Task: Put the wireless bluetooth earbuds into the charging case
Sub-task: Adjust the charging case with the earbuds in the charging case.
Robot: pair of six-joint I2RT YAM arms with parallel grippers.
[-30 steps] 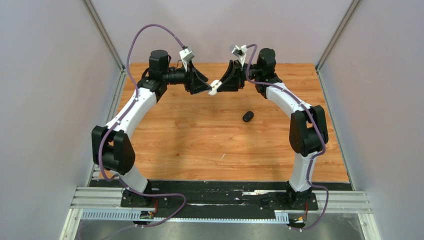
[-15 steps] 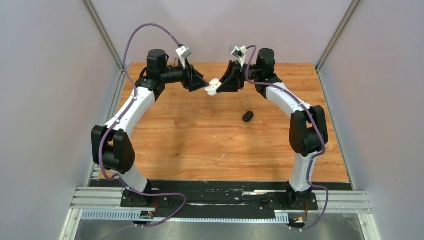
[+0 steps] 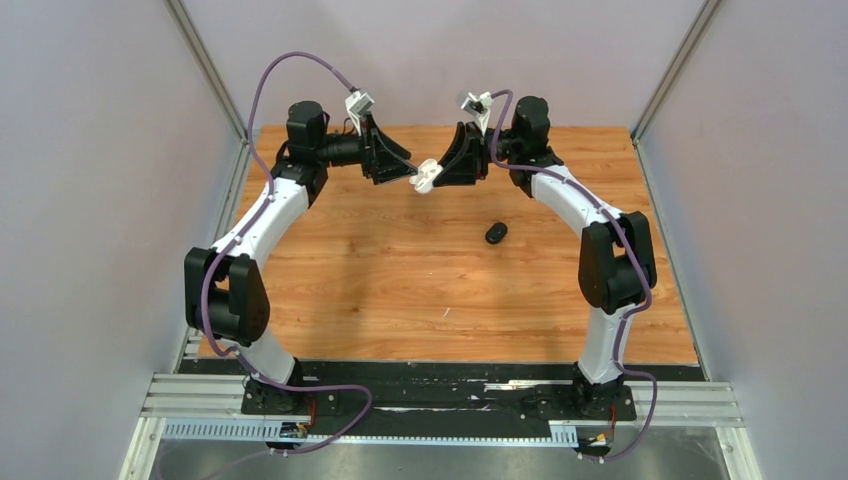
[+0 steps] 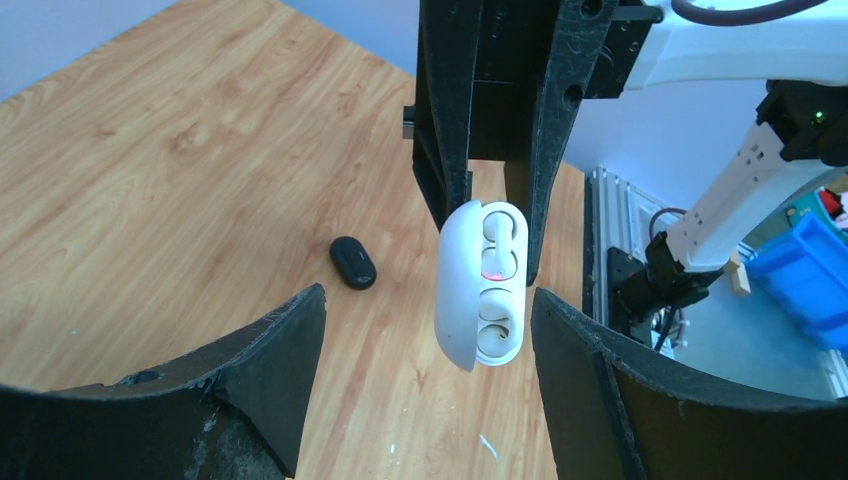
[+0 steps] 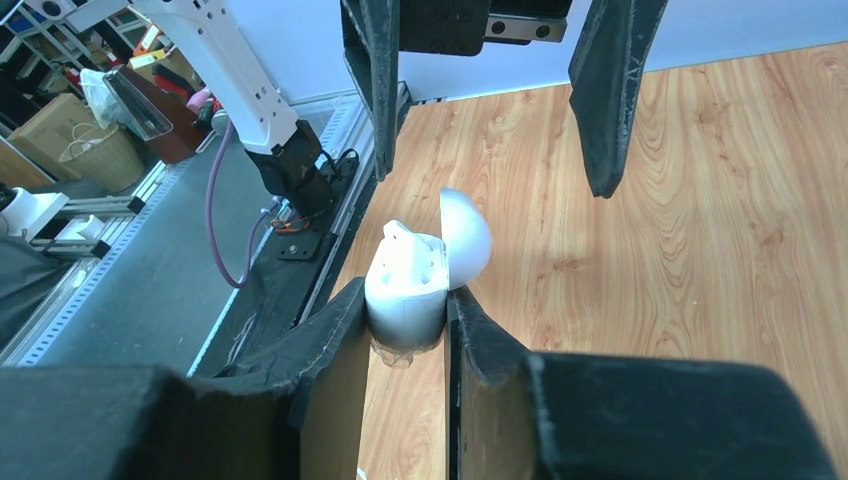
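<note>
Both arms meet in the air over the middle of the desk's [image 3: 380, 290] far edge. Your right gripper [image 5: 407, 310] is pinching the base of the open white charging case [image 4: 458, 290], lid flipped back. The left gripper [image 5: 495, 180] faces it with jaws spread wide and nothing in them.

One white earbud looks to be in the case. From the right wrist view, though, it seems to sit a bit proud, so I'd guess seating it is the job now. Bring one left finger in slowly, press straight down the well, and don't knock the lid.

The only other thing is a black oval case [image 3: 496, 232] lying shut just right of the desk's middle, well apart from the grippers and not in your way. Can't spot any black buds.
</note>
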